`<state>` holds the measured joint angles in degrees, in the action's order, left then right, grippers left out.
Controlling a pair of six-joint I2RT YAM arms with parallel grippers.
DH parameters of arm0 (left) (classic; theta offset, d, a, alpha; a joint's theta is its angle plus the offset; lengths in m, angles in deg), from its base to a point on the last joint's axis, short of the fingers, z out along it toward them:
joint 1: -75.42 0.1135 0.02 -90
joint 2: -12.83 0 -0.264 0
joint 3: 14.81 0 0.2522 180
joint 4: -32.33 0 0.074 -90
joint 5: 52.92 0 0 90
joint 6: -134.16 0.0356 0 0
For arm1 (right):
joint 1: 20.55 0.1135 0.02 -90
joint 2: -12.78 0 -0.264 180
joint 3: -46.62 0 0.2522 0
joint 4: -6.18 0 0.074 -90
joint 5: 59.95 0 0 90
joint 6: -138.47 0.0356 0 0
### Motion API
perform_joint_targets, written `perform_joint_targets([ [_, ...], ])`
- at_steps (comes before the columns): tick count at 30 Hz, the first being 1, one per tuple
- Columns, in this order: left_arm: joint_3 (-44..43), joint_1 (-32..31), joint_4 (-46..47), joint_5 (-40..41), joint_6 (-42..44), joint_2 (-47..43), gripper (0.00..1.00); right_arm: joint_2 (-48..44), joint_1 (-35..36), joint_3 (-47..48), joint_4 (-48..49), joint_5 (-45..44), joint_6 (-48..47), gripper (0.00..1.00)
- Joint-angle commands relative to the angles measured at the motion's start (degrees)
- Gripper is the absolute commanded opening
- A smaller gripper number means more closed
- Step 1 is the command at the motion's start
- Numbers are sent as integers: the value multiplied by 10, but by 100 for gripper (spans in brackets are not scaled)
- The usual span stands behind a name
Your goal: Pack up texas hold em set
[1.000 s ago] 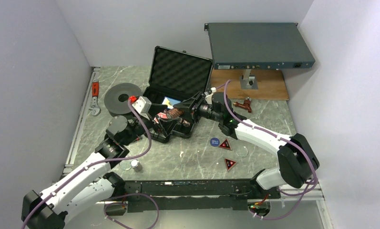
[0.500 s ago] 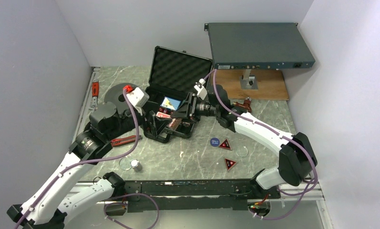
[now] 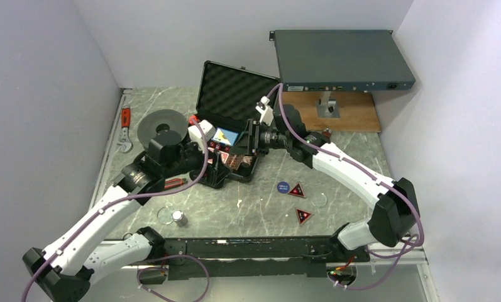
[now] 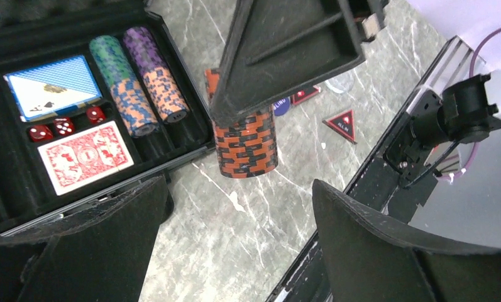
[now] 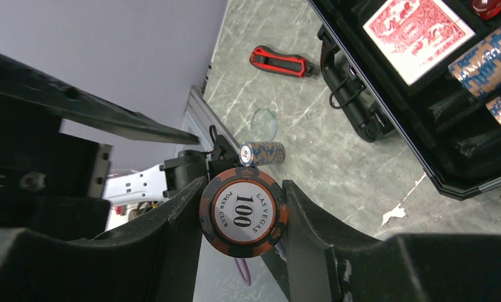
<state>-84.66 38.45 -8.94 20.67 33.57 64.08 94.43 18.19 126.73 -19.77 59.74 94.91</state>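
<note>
The black briefcase lies open with its foam lid raised. Inside it are a blue deck, a red deck, red dice and two rows of striped chips. My right gripper is shut on an orange-black chip stack, held above the table just in front of the case. My left gripper hangs open beside that stack, holding nothing. On the table lie a blue button and two triangular markers.
A short chip stack and a clear disc lie near the front left. A red-handled tool lies left of the case. A dark spool, a grey rack box and a wooden board stand behind.
My left arm swung out to the left, then back in to the case's front edge. My right gripper, still shut on the chip stack, shifted slightly toward the front.
</note>
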Motion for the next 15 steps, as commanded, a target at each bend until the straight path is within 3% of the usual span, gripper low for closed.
perform_joint_targets([
  [1,25,-2,57,-41,-16,22,89,1,1,41,36,14,-8,0],
  [15,43,-2,111,-63,-63,42,79,13,1,55,29,36,-3,0],
])
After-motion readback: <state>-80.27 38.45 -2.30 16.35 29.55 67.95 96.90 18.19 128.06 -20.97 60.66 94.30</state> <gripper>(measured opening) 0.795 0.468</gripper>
